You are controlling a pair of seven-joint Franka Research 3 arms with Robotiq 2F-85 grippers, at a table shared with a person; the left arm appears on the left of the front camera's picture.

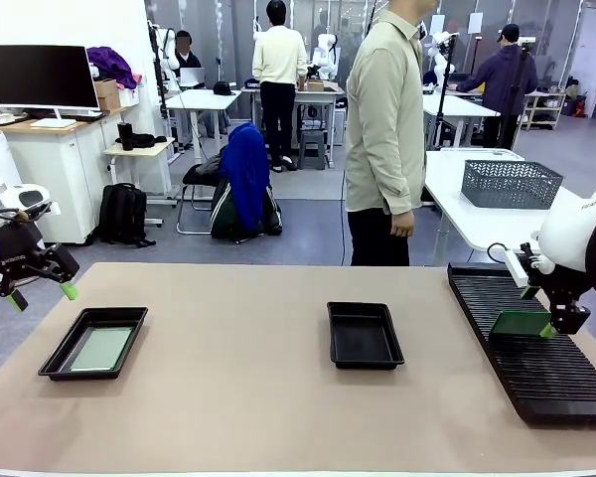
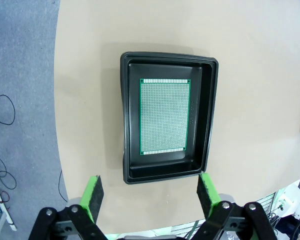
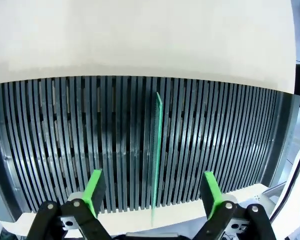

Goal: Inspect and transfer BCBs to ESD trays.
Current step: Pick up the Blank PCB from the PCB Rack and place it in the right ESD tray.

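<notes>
The long black rack holds one thin green upright BCB on edge in a slot, untouched between the spread fingers of the right gripper. The left ESD tray holds a flat BCB, pale green and dot-gridded, below the wide-open left gripper.

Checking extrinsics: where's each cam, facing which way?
Front: between arms, facing person across table; left gripper, right gripper in frame.
Left wrist: over left tray, looking down at its board; own open fingers.
Right wrist: over rack, looking down at upright board; own open fingers straddle it.
Shared: front and left wrist both show that tray.
</notes>
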